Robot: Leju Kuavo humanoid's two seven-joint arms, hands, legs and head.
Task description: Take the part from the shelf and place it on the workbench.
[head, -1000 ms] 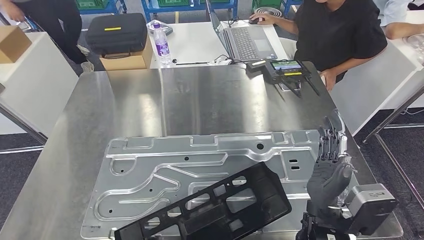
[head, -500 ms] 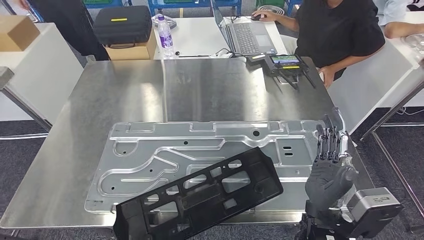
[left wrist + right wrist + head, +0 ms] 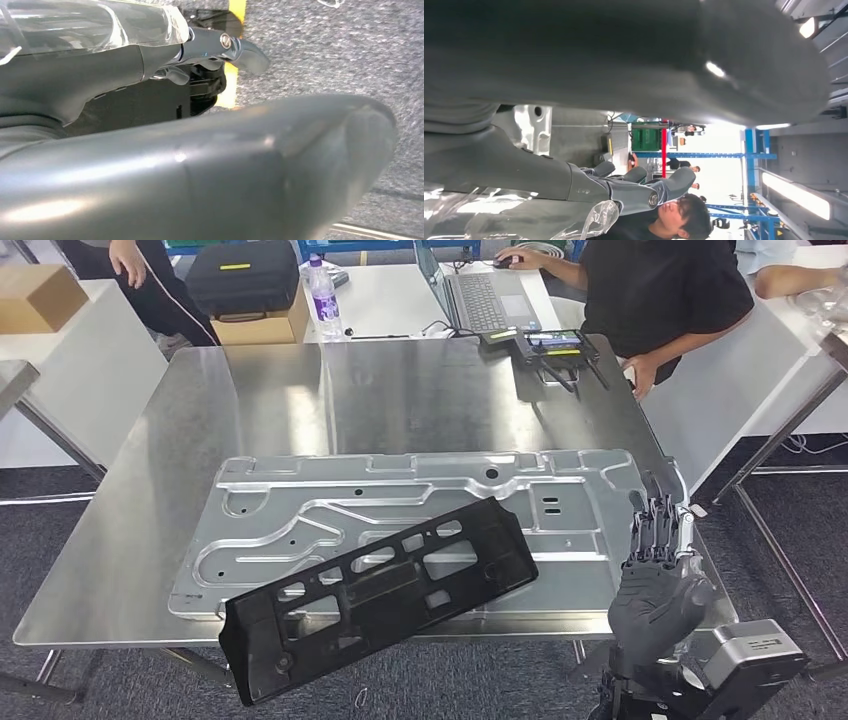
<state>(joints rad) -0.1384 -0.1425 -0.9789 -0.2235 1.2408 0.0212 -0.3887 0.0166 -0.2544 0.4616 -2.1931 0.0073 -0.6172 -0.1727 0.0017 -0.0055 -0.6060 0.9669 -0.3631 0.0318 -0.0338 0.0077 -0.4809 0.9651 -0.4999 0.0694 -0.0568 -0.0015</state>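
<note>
Nearest the robot, the black plastic frame part (image 3: 380,595) lies tilted across the front of the workbench (image 3: 150,510), its lower left corner hanging past the edge, resting on the stamped silver panel (image 3: 400,505). Over the last second the whole scene has slid up and away, which suggests the robot is backing off with the part set down. The right hand (image 3: 655,575) stands empty with its fingers (image 3: 655,525) extended. The left hand (image 3: 150,165) is open. Beyond, a person (image 3: 660,290) sits at a laptop (image 3: 475,295).
</note>
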